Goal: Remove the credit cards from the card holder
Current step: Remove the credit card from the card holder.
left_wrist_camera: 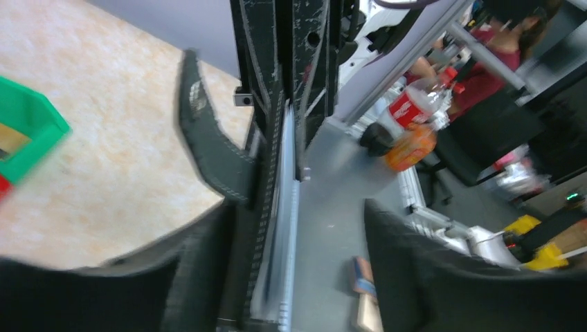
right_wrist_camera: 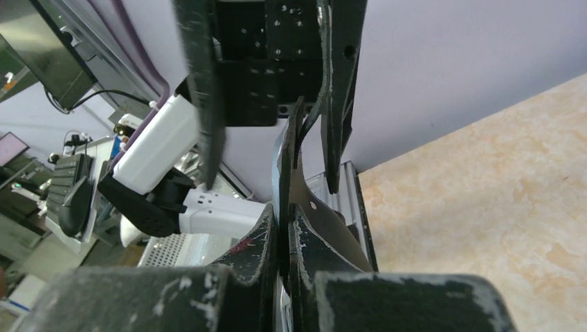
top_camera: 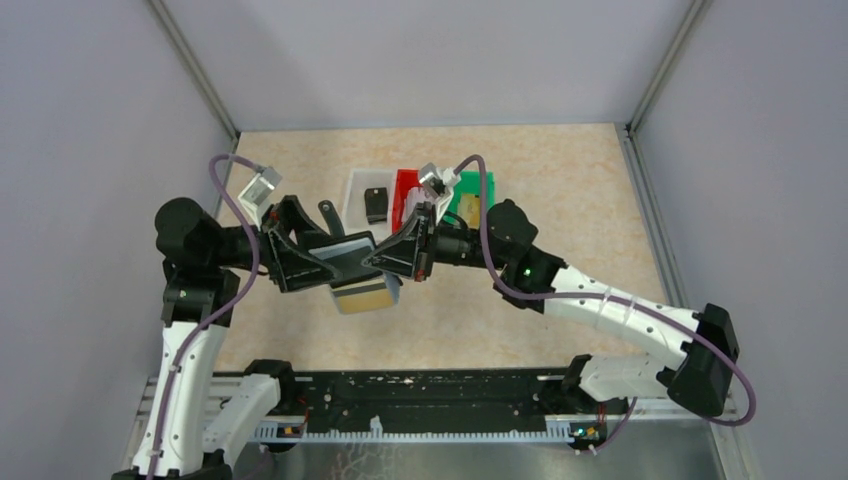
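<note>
Centre frame, right gripper (top_camera: 374,262) pinches the card holder (top_camera: 350,256), left gripper (top_camera: 322,263) half-open beside it; next, probably slide out 2 credit cards (top_camera: 362,297).

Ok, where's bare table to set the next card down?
Free: the table right of the green bin, and the near strip by the arm bases. Crowded: centre, where left gripper and right gripper meet the card holder.

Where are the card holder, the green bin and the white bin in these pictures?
card holder (top_camera: 352,262): top view, on its black middle panel.
green bin (top_camera: 487,192): top view, on its right wall.
white bin (top_camera: 354,195): top view, on its left wall.
</note>
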